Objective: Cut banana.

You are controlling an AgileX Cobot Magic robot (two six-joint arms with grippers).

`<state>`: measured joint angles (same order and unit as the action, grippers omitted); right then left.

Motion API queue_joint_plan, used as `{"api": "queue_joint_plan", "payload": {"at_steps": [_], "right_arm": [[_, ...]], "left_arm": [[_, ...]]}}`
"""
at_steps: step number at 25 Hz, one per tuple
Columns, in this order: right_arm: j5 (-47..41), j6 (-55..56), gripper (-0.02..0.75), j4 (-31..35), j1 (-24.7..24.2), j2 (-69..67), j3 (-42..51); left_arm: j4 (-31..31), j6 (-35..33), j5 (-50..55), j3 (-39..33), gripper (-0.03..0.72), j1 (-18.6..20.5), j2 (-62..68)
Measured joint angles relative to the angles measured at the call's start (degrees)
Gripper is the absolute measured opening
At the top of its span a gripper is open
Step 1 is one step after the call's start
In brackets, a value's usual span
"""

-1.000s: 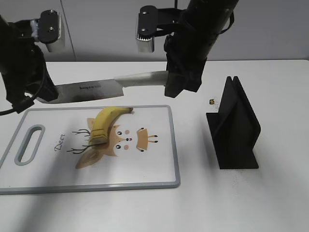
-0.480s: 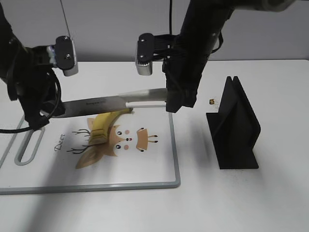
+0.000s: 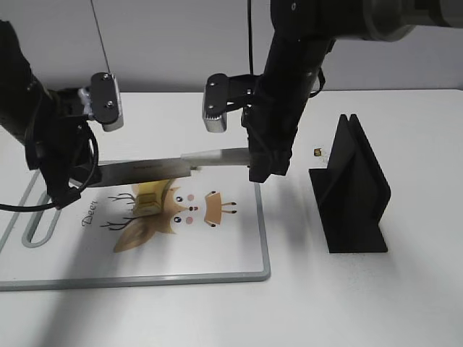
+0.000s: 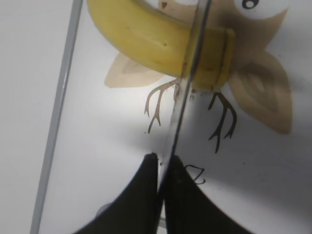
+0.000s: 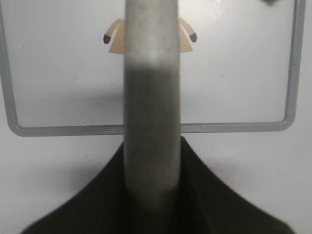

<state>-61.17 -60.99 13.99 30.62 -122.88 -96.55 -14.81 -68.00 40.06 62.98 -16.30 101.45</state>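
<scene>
Both claws were clamped on one knife (image 3: 170, 165). Right gripper (image 3: 262, 170) was closed on the pale grey handle (image 5: 151, 107), which ran between its dark fingers (image 5: 204, 195) in the right wrist view and stretched out over the cutting board (image 3: 239, 238). Left gripper (image 3: 69, 189) pinched the far end of the blade (image 4: 187, 83); in the left wrist view its two black fingertips (image 4: 141, 195) met on either side of the thin steel edge, which ran up the frame from between them.

In the exterior view the knife lay roughly level, handle toward the right arm, blade tip toward the left arm, spanning the upper part of the board. The banana (image 4: 161, 44) lay on the white board under the blade, over the printed deer drawing (image 3: 173, 213). From the left wrist camera the blade crossed the yellow fruit near its flat cut end, leaving a short stub on one side of the steel and the long curved part on the other. Whether the edge had already entered the peel could not be told. In the exterior view only a small yellow part (image 3: 150, 195) showed below the blade.

A black knife stand (image 3: 351, 191) stood upright on the white table (image 3: 362, 303), well to the right of the board, and a tiny dark speck (image 3: 317, 152) sat just behind it.
</scene>
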Motion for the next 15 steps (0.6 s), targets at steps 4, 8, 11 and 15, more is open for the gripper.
{"api": "queue_joint_plan", "payload": {"at_steps": [4,8,11,15], "right_arm": [[1.21,0.0,0.17,-0.31,0.0,-0.22,0.0],[2.18,0.05,0.17,-0.98,0.0,-0.33,0.0],[2.87,0.05,0.171,-1.15,0.0,-0.86,0.0],[3.74,0.05,0.171,-1.45,0.0,-1.13,0.0]], "left_arm": [[-0.36,0.01,-1.03,0.0,0.008,0.0,1.42],[-1.12,0.06,-2.14,0.0,0.007,0.0,2.78],[-1.11,0.06,-2.83,0.0,0.007,0.0,3.12],[-0.87,0.06,-3.57,0.0,0.007,0.0,3.22]]}}
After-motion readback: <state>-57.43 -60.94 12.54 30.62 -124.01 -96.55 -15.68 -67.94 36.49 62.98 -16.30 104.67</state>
